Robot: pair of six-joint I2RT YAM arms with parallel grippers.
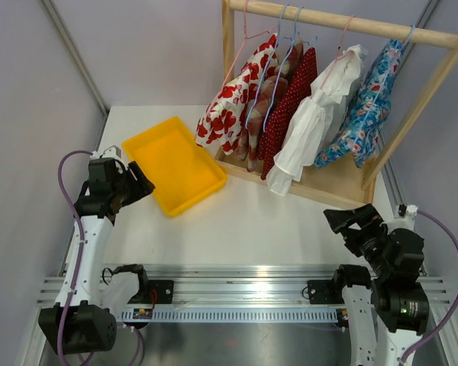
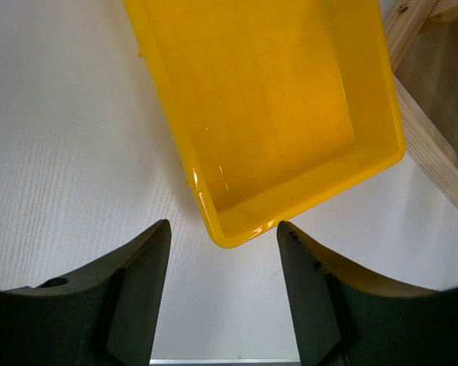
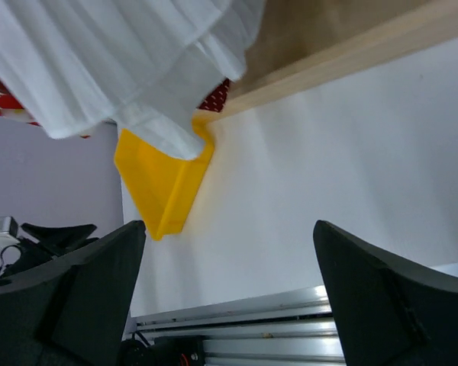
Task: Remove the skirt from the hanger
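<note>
Several garments hang on wire hangers from a wooden rack (image 1: 343,21) at the back right: a red-and-white floral one (image 1: 229,103), a pinkish patterned one (image 1: 261,107), a dark red dotted one (image 1: 290,103), a white one (image 1: 313,126) and a blue floral one (image 1: 366,114). I cannot tell which is the skirt. My left gripper (image 1: 141,185) is part open and empty, raised near the yellow tray's near-left corner. My right gripper (image 1: 343,221) is open and empty, in front of the rack's right end. The right wrist view shows the white garment's hem (image 3: 114,61) above its open jaws (image 3: 229,229).
A yellow tray (image 1: 175,164) lies empty left of the rack, seen close in the left wrist view (image 2: 275,114) past the part-open jaws (image 2: 223,229). The rack's wooden base (image 1: 320,187) runs along the table; it also shows in the right wrist view (image 3: 343,53). A metal rail (image 1: 237,293) crosses the near edge.
</note>
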